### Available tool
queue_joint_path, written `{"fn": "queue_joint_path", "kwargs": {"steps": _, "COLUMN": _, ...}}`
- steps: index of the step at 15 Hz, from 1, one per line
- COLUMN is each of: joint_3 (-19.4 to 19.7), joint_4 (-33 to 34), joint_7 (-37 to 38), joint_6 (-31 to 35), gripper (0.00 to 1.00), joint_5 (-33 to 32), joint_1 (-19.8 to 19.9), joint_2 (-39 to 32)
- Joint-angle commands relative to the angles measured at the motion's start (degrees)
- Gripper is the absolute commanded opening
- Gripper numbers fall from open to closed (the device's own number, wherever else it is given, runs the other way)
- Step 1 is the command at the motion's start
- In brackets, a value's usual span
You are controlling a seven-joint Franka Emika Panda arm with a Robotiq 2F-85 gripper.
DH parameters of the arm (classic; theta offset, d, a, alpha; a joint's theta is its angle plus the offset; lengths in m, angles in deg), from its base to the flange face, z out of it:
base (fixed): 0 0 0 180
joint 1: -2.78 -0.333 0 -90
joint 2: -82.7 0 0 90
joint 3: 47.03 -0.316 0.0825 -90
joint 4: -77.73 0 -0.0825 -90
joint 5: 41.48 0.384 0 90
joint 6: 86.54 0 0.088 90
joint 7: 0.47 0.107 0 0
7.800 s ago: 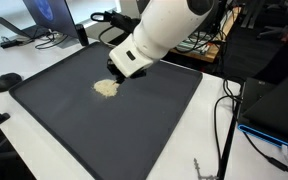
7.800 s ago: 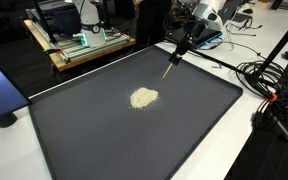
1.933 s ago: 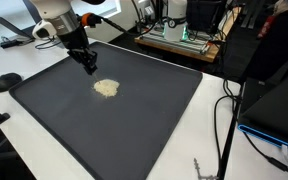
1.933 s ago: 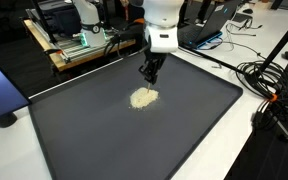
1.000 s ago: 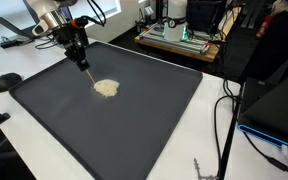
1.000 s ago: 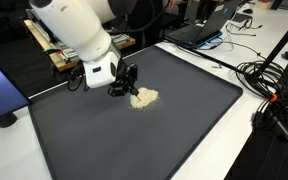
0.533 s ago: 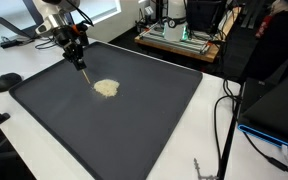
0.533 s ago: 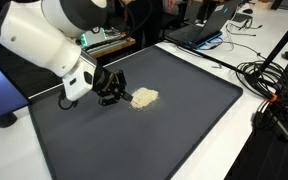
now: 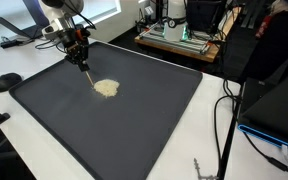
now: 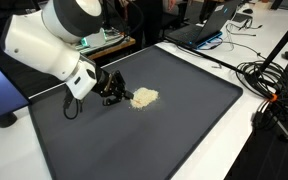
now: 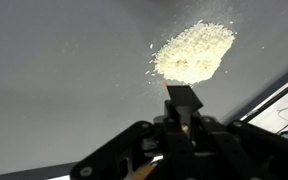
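Note:
A small heap of pale grains (image 9: 106, 88) (image 10: 144, 97) (image 11: 194, 50) lies on a large dark mat (image 9: 134, 130) (image 10: 164, 140). My gripper (image 9: 78, 50) (image 10: 110, 88) (image 11: 184, 128) is shut on a thin tan tool with a flat tip (image 11: 182, 99). In an exterior view the tool (image 9: 86, 73) slants down toward the mat, with its tip just beside the heap. The wrist view shows the tip a short way from the grains, with a few loose grains scattered around the heap's edge. I cannot tell whether the tip touches the mat.
The mat covers most of a white table (image 10: 274, 160). Cables (image 10: 269, 85) trail along one side. A wooden bench with equipment (image 10: 89, 45) stands behind, laptops (image 9: 44, 15) sit at the table's far corner, and a black round object (image 9: 6, 81) lies off the mat.
The arm has swung across the mat to the heap's side. Over the last second the gripper has edged closer to the heap and lowered slightly, still shut on the tool.

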Motion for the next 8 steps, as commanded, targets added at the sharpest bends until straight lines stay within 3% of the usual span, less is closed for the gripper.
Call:
{"fn": "queue_joint_path", "kwargs": {"steps": 1, "joint_3": 1.4, "joint_4": -3.18, "joint_7": -6.0, "joint_6": -1.25, "gripper": 0.03, "joint_5": 5.22, "joint_1": -0.27, "joint_2": 2.67}}
{"fn": "queue_joint_path", "kwargs": {"steps": 8, "joint_3": 4.3, "joint_4": -8.03, "joint_7": -13.06, "joint_6": -0.97, "gripper": 0.03, "joint_5": 8.05, "joint_1": -2.79, "joint_2": 6.82}}
